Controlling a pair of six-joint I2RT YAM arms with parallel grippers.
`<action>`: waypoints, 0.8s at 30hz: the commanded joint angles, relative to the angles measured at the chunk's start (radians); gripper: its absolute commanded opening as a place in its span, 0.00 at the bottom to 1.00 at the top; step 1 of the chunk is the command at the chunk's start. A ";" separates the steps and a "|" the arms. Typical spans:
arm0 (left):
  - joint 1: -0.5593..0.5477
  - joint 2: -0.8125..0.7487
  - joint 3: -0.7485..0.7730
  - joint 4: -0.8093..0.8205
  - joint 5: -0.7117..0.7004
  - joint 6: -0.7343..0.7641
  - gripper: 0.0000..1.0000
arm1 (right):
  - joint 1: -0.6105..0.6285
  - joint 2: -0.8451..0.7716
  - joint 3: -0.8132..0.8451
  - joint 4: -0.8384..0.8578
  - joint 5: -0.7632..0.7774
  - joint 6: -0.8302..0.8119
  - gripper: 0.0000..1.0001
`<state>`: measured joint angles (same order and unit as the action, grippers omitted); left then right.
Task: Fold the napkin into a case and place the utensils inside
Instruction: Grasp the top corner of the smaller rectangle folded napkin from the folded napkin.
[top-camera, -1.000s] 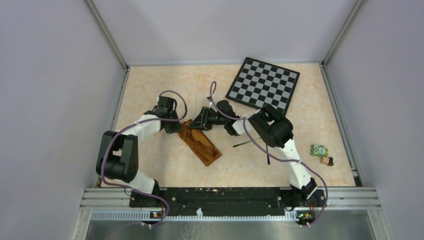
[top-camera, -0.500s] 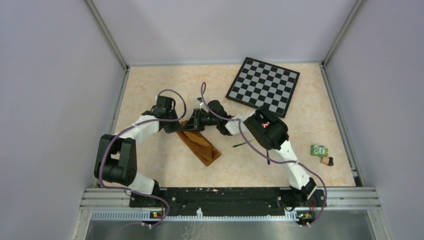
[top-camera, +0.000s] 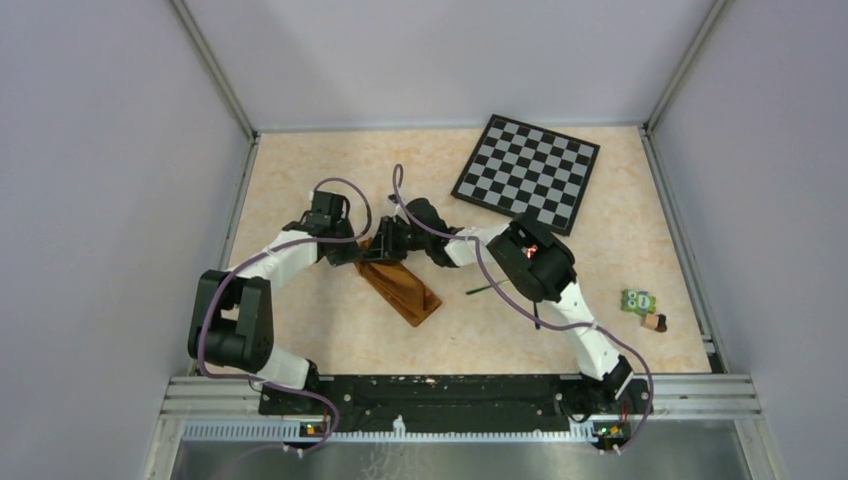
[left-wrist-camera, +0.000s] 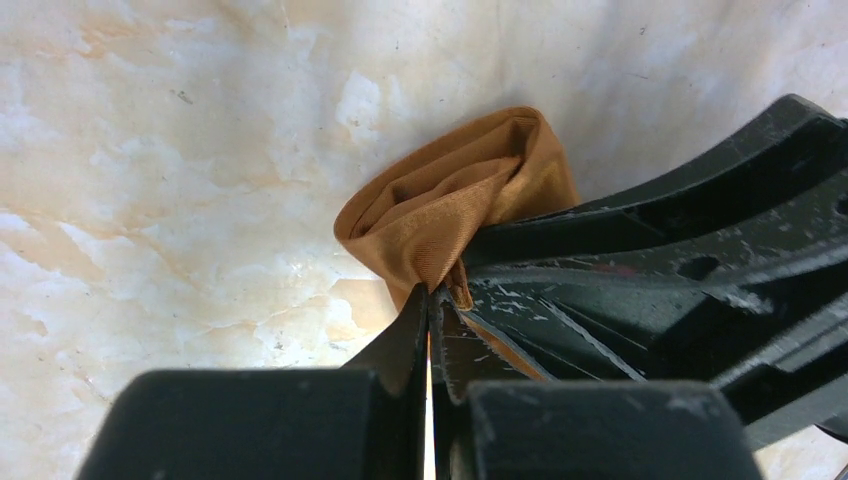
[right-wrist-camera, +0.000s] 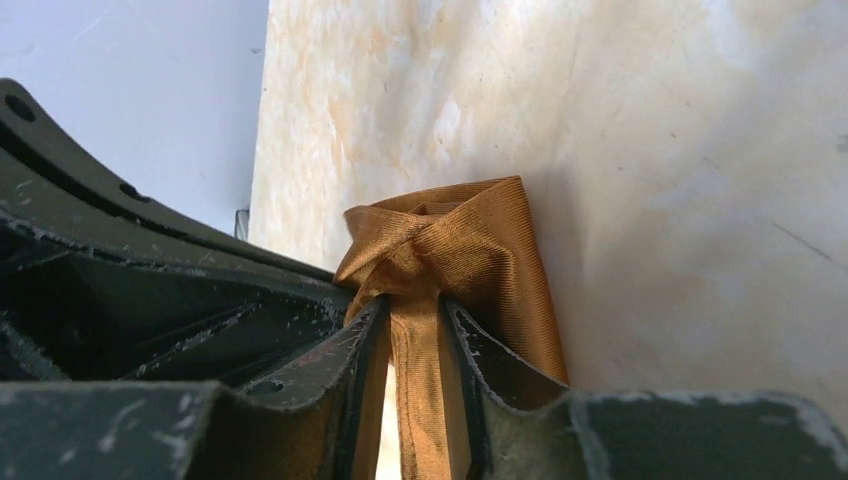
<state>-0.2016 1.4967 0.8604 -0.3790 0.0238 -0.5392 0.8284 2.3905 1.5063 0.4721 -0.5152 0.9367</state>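
Well, nearest the arm bases the bench (top-camera: 480, 345) shows a pale marbled top. On it the napkin (top-camera: 405, 290) lies folded into a long, narrow rust-brown strip, running diagonally from near-right to far-left between the two arms. Its near end rests flat, and its far end is bunched where both hands meet it.

The left hand (left-wrist-camera: 432, 300) comes in from the left with its fingers pressed almost together, only a sliver of light between them. It pinches a thin edge of the cloth (the rest of that end bulges beyond the fingertips as a rounded loop). The right hand (right-wrist-camera: 413, 315) reaches in from the right, just beside the left one. Its fingers stand a narrow gap apart, not yet closed on a flat band of the cloth, with crossed folds gathered just past the tips.

Right of the napkin and apart from it, a slim dark utensil (top-camera: 488, 288) lies on the bench, partly under the right forearm; fork or spoon, I cannot tell. Further right, near the bench edge, sit a small green-and-white object (top-camera: 638, 300) and a small dark piece (top-camera: 657, 322) just beside it. Farthest back lies the black-and-grey checkered board (top-camera: 527, 167), set at an angle, well apart from the napkin.
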 joint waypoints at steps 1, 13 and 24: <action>-0.005 -0.006 0.004 0.016 0.020 0.004 0.00 | 0.001 -0.090 -0.066 -0.058 0.032 -0.061 0.30; -0.005 -0.012 0.000 0.022 0.007 0.007 0.00 | -0.028 -0.160 -0.149 0.028 -0.031 -0.028 0.10; -0.005 -0.014 -0.010 0.029 0.013 0.008 0.00 | -0.022 -0.141 -0.117 0.036 -0.033 -0.024 0.10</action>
<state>-0.2058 1.4967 0.8585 -0.3748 0.0341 -0.5396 0.8066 2.2795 1.3594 0.4690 -0.5369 0.9173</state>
